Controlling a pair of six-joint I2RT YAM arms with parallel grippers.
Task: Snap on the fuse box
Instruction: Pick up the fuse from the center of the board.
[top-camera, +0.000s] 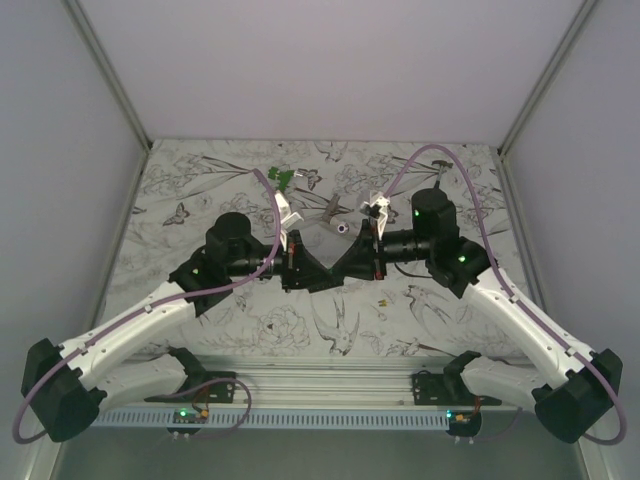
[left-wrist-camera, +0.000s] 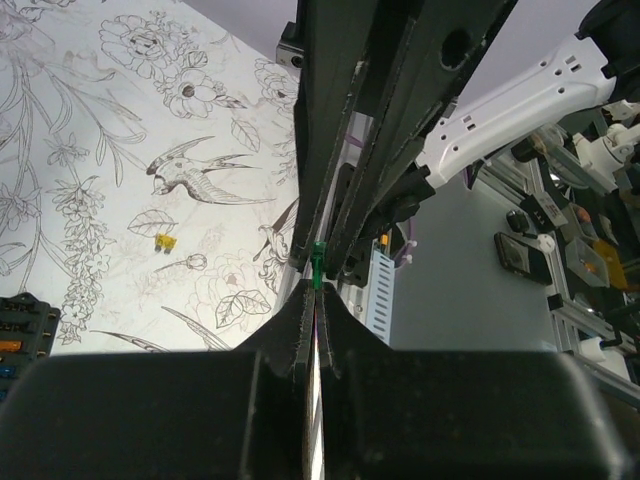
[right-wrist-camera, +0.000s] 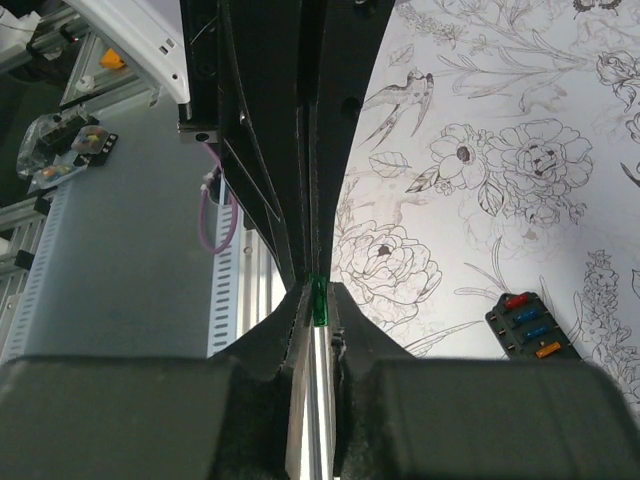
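loc: robot lab cell | evid: white walls (top-camera: 330, 60), alu rail (top-camera: 320, 381), floral-print tabletop (top-camera: 200, 185)

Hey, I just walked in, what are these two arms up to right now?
The two arms are tip to tip over the middle of the table. The left gripper is shut on a small green piece. The right gripper has its fingers either side of the same piece, though whether it grips it is unclear. It looks like a handover. The fuse box lies on the table below, touched by neither gripper, so the green piece is not snapped on yet.
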